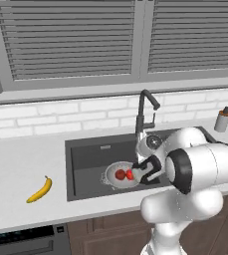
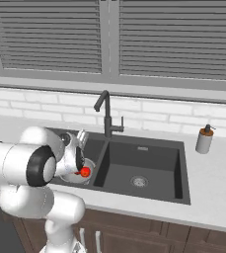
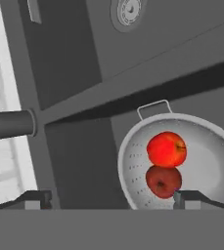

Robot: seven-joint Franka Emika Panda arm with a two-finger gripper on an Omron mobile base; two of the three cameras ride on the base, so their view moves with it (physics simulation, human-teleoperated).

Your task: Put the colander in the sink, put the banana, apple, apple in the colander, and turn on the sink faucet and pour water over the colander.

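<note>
The colander [image 3: 182,161] sits in the left basin of the dark double sink [image 1: 85,149], holding the bright red apple [image 3: 166,149] touching the darker apple [image 3: 163,181]. The banana [image 1: 40,191] lies on the counter [image 1: 16,164] left of the sink. Behind stand the gooseneck faucet [image 1: 144,112] and a soap pump bottle [image 1: 223,119]. The gripper [image 3: 111,197] hovers above the colander, jaws spread wide, empty; the arm's bulk hides part of the bowl in both base views

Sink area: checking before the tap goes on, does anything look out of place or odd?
Nothing is spilled or damaged. The colander sits upright in the sink with the bright red apple and the darker apple touching inside it. The banana lies on the counter left of the sink, outside the colander.
</note>
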